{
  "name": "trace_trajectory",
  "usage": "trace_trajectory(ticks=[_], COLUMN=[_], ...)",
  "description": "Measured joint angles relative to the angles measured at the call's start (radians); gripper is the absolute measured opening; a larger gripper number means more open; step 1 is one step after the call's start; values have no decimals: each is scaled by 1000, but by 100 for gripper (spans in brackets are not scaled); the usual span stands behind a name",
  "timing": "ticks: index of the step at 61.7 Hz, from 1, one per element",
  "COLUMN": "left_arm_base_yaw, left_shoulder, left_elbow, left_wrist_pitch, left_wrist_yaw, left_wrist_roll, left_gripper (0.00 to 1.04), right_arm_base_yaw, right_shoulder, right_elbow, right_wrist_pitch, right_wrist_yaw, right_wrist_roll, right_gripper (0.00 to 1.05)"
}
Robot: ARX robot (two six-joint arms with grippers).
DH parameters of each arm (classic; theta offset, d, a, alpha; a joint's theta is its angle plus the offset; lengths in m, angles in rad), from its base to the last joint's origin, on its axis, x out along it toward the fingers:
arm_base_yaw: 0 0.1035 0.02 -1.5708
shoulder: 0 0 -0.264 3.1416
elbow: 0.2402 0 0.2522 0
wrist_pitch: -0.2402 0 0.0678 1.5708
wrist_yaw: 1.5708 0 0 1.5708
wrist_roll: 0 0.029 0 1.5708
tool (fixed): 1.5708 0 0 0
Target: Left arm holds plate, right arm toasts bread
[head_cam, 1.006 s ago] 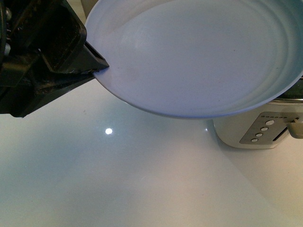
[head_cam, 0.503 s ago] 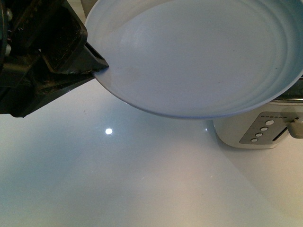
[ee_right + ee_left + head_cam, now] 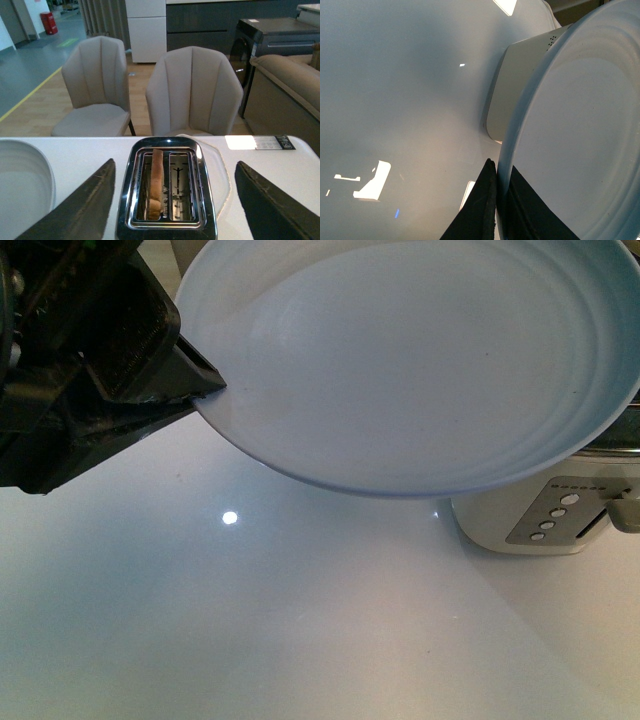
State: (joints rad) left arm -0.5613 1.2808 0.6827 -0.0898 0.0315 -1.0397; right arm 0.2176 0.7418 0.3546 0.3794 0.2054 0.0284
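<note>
Since brown bread slice (image 3: 156, 185) sits in chrome toaster (image 3: 167, 142), plating remains: black left gripper (image 3: 205, 380) clamps pale round plate (image 3: 420, 370), right gripper (image 3: 174, 162) wide.

Two beige chairs (image 3: 192, 90) on wooden floor (image 3: 30, 112) (brown sofa (image 3: 287, 85) alongside)

There is one plate (image 3: 420, 360). One toaster (image 3: 167, 145) stands on the counter (image 3: 300, 620), with two slots (image 3: 178, 185) in its top and one slice of bread (image 3: 156, 175) in one of them. Its side panel has four round buttons (image 3: 569, 498) and one lever (image 3: 625, 512). Two chairs stand beyond the counter's far edge, the nearer chair (image 3: 192, 90) and the farther chair (image 3: 97, 85). One label (image 3: 260, 142) lies by that same edge. There are two grippers, the left gripper (image 3: 212, 383) and the right gripper (image 3: 174, 162), each with two black fingers.
</note>
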Motion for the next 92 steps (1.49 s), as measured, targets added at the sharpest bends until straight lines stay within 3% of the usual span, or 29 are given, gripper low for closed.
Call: trace_trajectory(ticks=[26, 32, 38, 92], left_arm_base_yaw=[0, 0, -1, -2], left_shoulder=[-8, -9, -9, -20], left_elbow=[0, -1, -2, -9], left_wrist_pitch=[-2, -2, -2, -8], left_wrist_yaw=[1, -2, -2, -2], left_wrist_roll=[3, 3, 3, 6], left_gripper=[3, 3, 3, 3], right_arm_base_yaw=[-109, -172, -211, -214], right_shoulder=[-175, -214, -249, -555], right_elbow=[-195, -221, -243, -331], right_wrist_pitch=[21, 8, -4, -191], right_wrist_yaw=[-102, -189, -195, -204], right_wrist_roll=[-21, -25, -24, -25], right_gripper=[1, 2, 2, 2])
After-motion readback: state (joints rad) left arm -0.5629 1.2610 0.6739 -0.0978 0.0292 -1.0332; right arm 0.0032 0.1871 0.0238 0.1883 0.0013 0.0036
